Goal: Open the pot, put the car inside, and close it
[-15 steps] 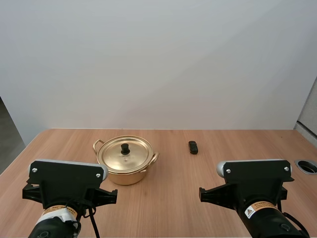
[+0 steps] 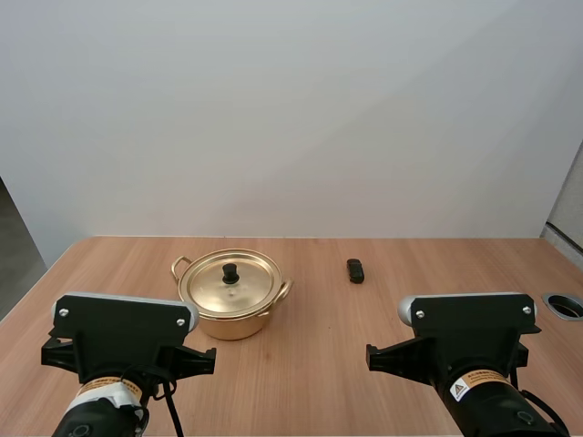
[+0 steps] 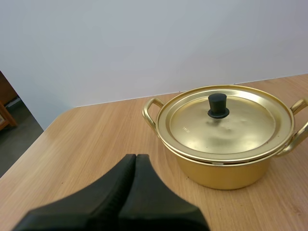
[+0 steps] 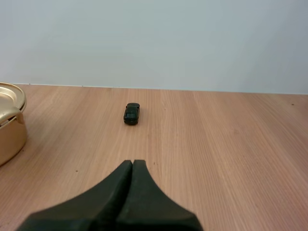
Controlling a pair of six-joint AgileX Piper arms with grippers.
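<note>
The pot [image 2: 232,296] sits lid [image 3: 224,120] on in front of the left tool [image 3: 136,158], and the car [image 2: 355,270] is parked on the worktop [image 2: 364,364] well apart to its right, straight ahead of the right tool [image 4: 132,163]. Both tools are pinched fully closed on nothing (probably one job each: left for the lid, right for the car).

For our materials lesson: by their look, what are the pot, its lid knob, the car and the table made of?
Pot: gold-toned metal, shiny; its lid reflects light softly.
Lid knob: matte black, probably plastic.
Car: dark; too small to tell plastic from metal.
Table: light wood grain, matte; solid wood or laminate, unclear.
</note>
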